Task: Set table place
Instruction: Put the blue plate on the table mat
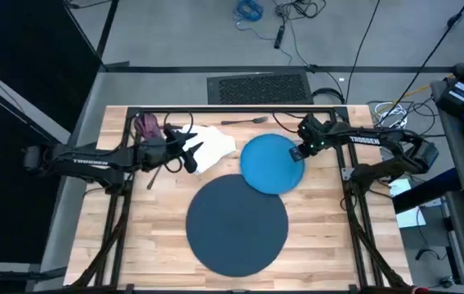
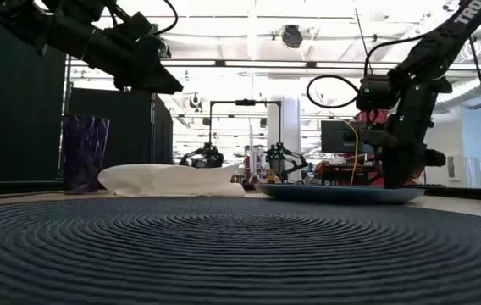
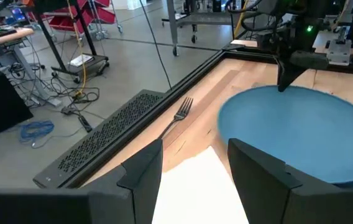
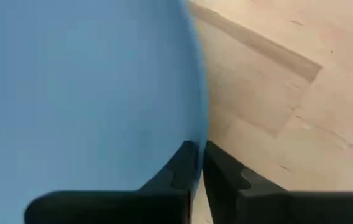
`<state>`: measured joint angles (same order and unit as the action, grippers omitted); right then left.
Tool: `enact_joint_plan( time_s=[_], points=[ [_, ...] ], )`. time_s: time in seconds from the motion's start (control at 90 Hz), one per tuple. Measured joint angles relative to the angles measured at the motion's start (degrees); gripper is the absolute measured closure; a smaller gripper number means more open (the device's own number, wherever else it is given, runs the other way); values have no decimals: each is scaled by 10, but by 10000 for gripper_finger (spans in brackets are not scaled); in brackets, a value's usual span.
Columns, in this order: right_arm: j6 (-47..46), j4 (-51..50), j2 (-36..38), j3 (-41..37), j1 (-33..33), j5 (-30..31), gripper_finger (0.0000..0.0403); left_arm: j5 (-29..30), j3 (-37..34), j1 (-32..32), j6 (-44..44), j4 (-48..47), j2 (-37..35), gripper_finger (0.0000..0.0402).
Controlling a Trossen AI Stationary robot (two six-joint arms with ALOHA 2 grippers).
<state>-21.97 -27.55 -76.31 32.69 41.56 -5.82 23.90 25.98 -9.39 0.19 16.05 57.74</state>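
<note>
Left arm: you see it reach in from the table's point(image 1: 109, 245) nine o'clock edge, its left gripper point(image 1: 189, 157) held above the wood at about ten o'clock from the table's middle.
Left gripper jaws: your left wrist view shows the two dark fingers point(image 3: 140, 174) spread wide apart with nothing between them; the napkin lies below the gap.
Purple cup: look to the far left corner, where the cup point(image 1: 145, 125) stands upright, partly behind the left arm; in the low view it point(image 2: 85, 152) stands left of the napkin.
Napkin: the white folded napkin point(image 1: 214, 147) lies just beside the left gripper, on its three o'clock side, and close to the plate's nine o'clock rim.
Mat: the big dark blue round mat point(image 1: 237, 224) lies flat at the table's middle, towards six o'clock; the plate's near rim overlaps its twelve o'clock edge.
Fork: the metal fork point(image 1: 244, 121) lies by the far edge at twelve o'clock, apart from the plate.
Plate: the bright blue plate point(image 1: 271, 163) sits between napkin and right gripper.
Right gripper: you find the right gripper point(image 1: 301, 153) at the plate's three o'clock rim.
Right gripper jaws: your right wrist view shows the fingers point(image 4: 183, 167) pinched nearly together on the plate's rim.
</note>
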Motion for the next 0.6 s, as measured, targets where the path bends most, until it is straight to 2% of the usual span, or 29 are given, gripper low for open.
enact_joint_plan(
  time_s=[0.333, 0.6],
  points=[
    [0, 28, 3, 37, 1, -39, 402, 0, 0, 0, 0, -1, 0, 233],
    [-37, 22, 37, 83, -6, -144, 402, 0, 0, 0, 0, -2, 0, 233]
  ],
)
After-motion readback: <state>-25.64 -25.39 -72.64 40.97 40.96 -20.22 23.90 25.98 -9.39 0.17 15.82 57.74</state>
